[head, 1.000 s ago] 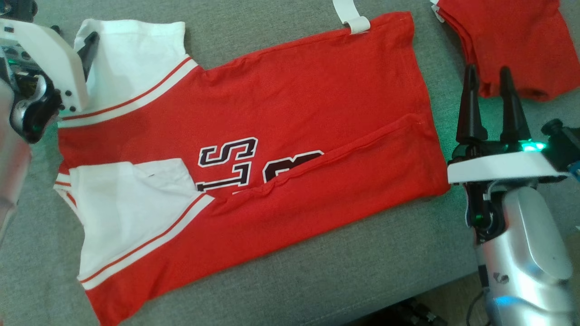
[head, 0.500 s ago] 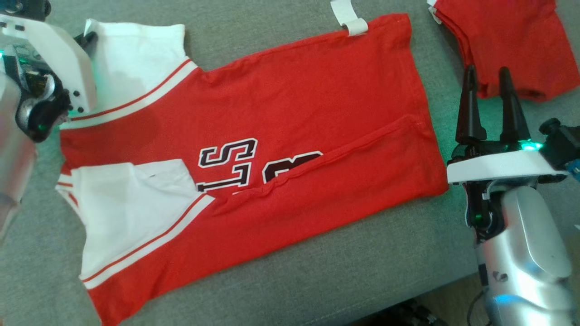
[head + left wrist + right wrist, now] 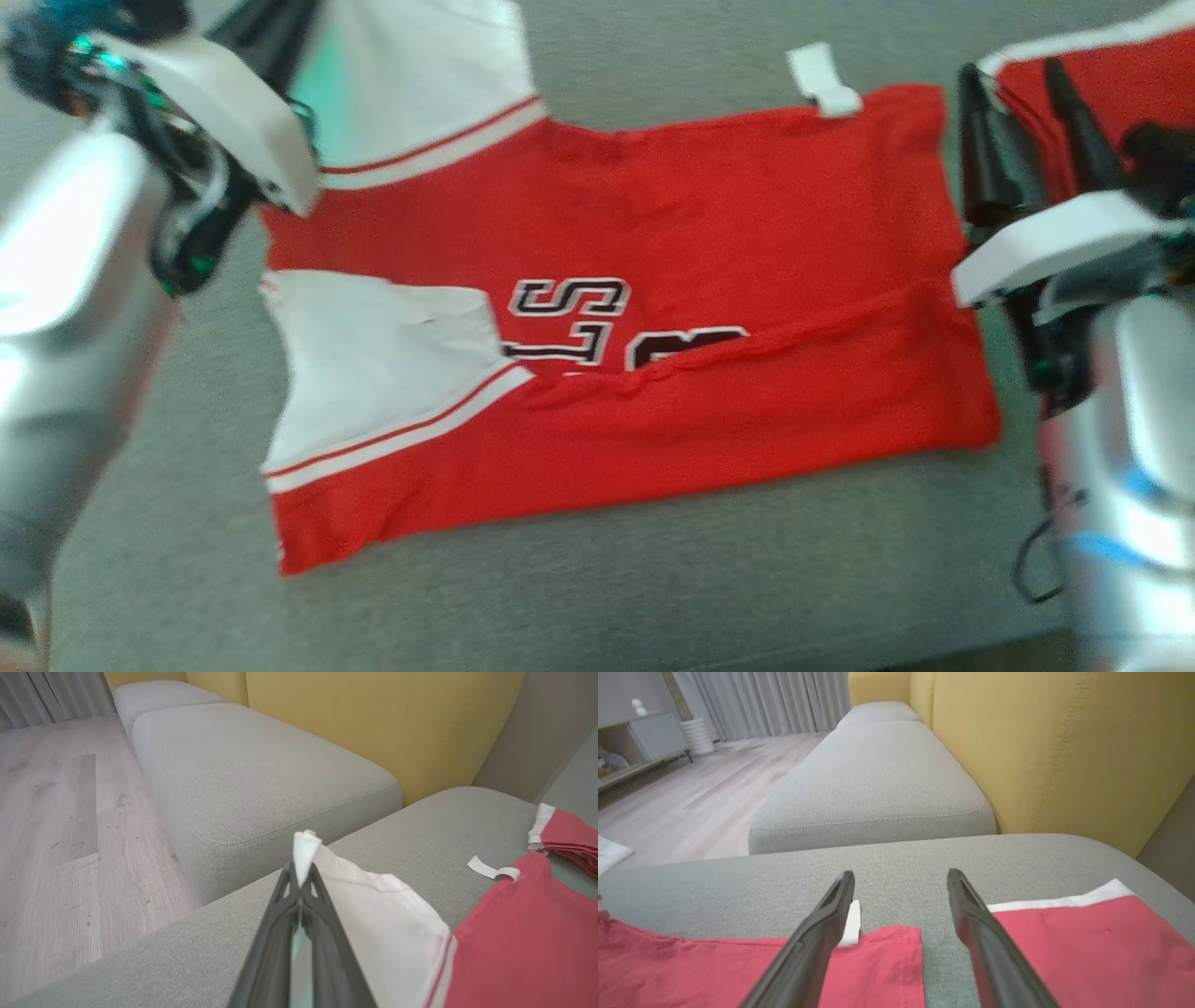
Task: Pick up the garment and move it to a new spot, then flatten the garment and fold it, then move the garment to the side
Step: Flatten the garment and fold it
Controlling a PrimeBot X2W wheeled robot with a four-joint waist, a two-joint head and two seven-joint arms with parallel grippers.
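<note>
Across the grey sofa cushion lay the red-and-white garment, partly folded, with a second red garment just past its hem on the right. The left gripper was pinching the corner of the garment's far white sleeve. The right gripper hung with fingers spread over the gap between the two garments, near a small white tag.

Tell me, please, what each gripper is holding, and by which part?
The left gripper is shut on the garment, pinching the outer edge of its white sleeve. The right gripper is open, holding nothing.
</note>
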